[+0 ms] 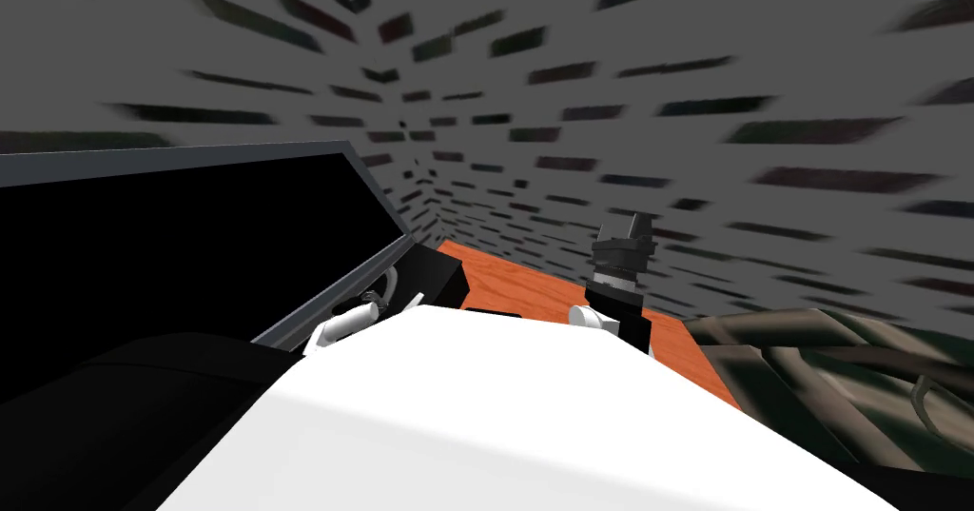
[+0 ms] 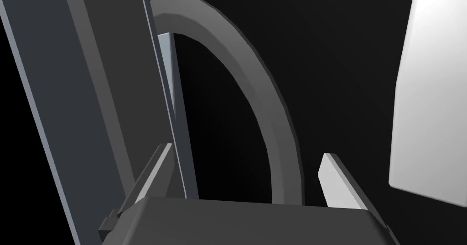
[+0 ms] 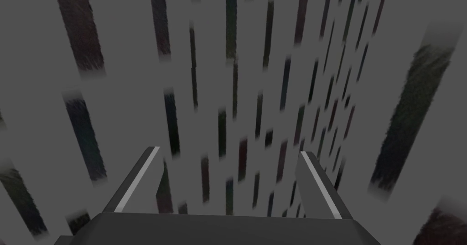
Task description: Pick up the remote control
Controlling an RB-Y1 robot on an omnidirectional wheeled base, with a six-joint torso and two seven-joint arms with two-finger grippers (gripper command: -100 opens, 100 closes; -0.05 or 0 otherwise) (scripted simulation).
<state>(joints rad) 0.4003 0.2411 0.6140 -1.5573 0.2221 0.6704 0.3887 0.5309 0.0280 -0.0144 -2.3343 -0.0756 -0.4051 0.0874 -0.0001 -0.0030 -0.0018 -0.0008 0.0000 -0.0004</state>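
The wall is flat mid grey, sprinkled with short dark dashes: some murky green, some maroon, a few navy-ish. The surface under it is bright orange with faint wood grain. The panel is pure black inside a slate blue-grey frame, and the box is black too. The lump is blotchy olive and tan. The left claw and right claw both have pale grey blades on charcoal bodies. The curved ring is plain grey against black.
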